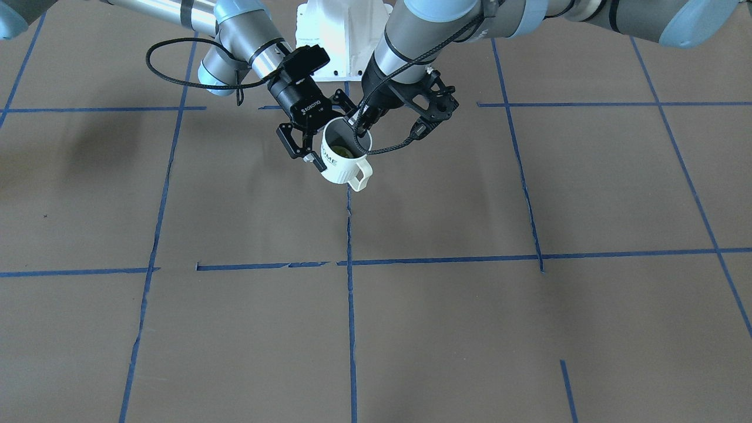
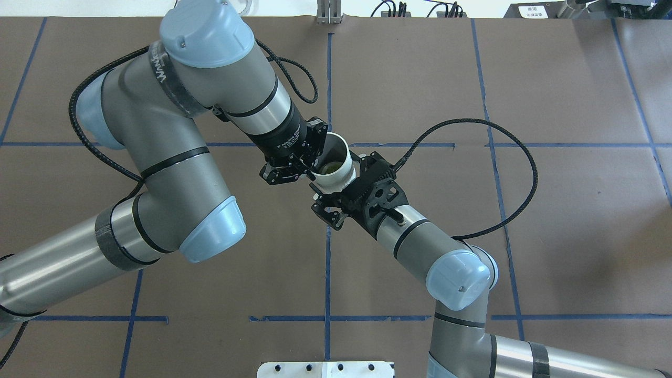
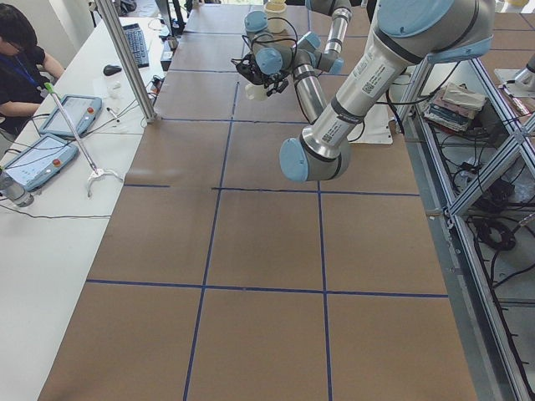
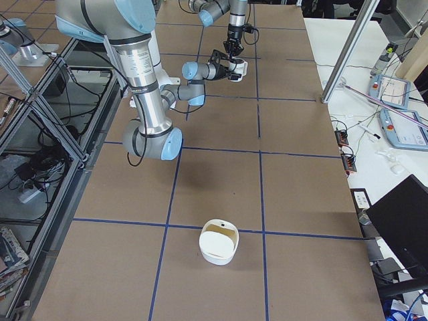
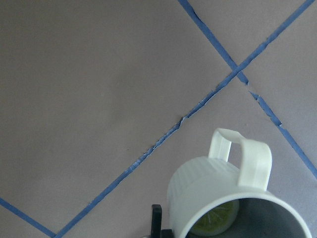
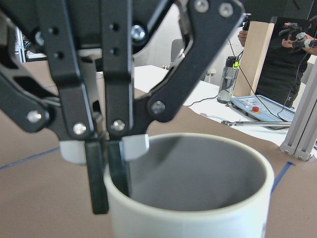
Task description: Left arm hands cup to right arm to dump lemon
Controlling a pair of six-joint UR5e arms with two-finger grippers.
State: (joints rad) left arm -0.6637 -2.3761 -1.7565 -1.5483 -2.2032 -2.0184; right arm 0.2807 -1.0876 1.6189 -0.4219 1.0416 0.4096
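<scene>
The white ribbed cup point(image 1: 343, 167) with "HOME" lettering hangs tilted in the air above the table, its handle pointing away from the robot. The yellow-green lemon point(image 1: 341, 151) lies inside it and also shows in the left wrist view point(image 5: 215, 223). My left gripper point(image 2: 311, 167) is shut on the cup's rim, one finger inside and one outside; the right wrist view shows these fingers point(image 6: 99, 173) pinching the rim. My right gripper point(image 2: 341, 181) is open, its jaws on either side of the cup's point(image 2: 336, 176) body from the side.
A white bowl point(image 4: 219, 242) stands on the brown paper at the table's end on my right. Blue tape lines point(image 1: 350, 264) cross the table. Operators and tablets point(image 3: 71, 113) are at a side desk beyond the far edge.
</scene>
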